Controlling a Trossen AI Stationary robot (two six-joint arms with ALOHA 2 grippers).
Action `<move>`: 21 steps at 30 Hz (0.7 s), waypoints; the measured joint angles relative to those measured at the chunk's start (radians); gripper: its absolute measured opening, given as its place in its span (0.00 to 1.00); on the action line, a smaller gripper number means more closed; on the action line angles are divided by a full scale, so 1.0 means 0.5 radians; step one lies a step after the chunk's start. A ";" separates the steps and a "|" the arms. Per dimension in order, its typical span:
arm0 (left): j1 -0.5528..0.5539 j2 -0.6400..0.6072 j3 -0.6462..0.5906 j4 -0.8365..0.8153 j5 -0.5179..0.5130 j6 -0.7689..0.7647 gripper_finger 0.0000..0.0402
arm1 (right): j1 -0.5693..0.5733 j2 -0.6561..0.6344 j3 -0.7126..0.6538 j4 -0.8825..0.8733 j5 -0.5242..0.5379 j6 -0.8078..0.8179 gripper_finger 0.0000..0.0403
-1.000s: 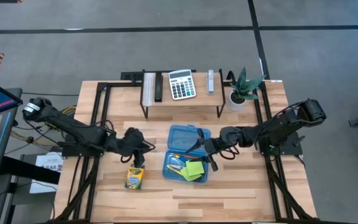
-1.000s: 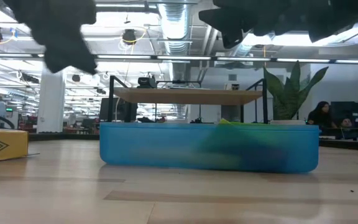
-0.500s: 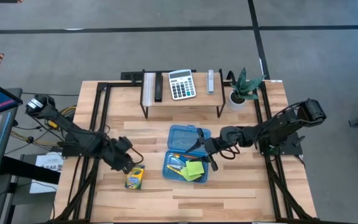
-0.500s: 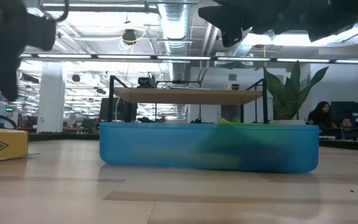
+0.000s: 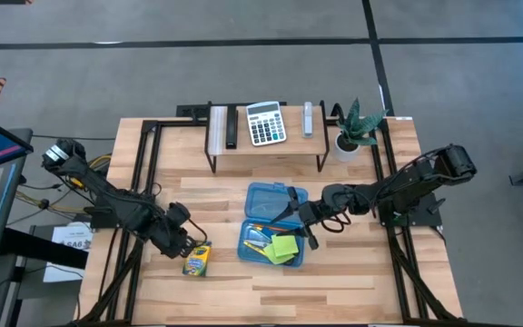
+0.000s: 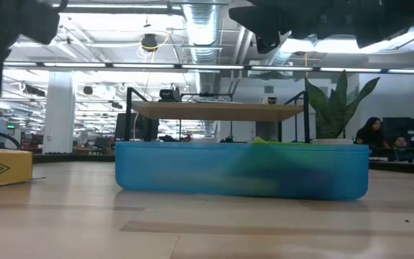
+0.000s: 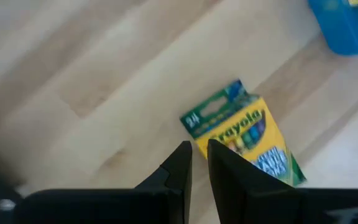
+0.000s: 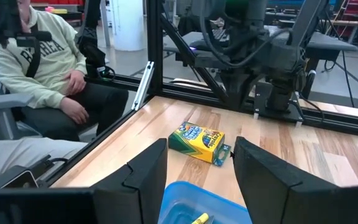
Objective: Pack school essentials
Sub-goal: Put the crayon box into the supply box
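Observation:
The yellow-green crayon box (image 5: 196, 260) lies flat on the table, left of the open blue case (image 5: 274, 227); it also shows in the left wrist view (image 7: 244, 140). In the case lie yellow and orange pencils (image 5: 260, 240) and a lime-green sticky-note pad (image 5: 286, 247). I cannot make out the scissors or the tiny blue piece. My left gripper (image 5: 182, 238) hovers shut just left of and above the crayon box, with its fingertips (image 7: 199, 163) short of the box's near end. My right gripper (image 5: 299, 222) hangs open and empty over the case's right side, as its wrist view (image 8: 201, 174) shows.
A raised shelf (image 5: 266, 145) at the far side carries the grey-white calculator (image 5: 265, 123). The potted plant (image 5: 356, 129) stands to its right. A seated person (image 8: 36, 56) is beyond the table's near edge. Bare wood lies along the near edge.
My left gripper has swung from beside the case's left end toward the table's near-left, ending close over the crayon box. The crayon box, the case and my right gripper have stayed put.

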 joint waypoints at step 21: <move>-0.027 0.506 0.118 0.185 0.171 0.013 0.61 | -0.006 0.000 0.000 -0.002 0.005 0.000 0.50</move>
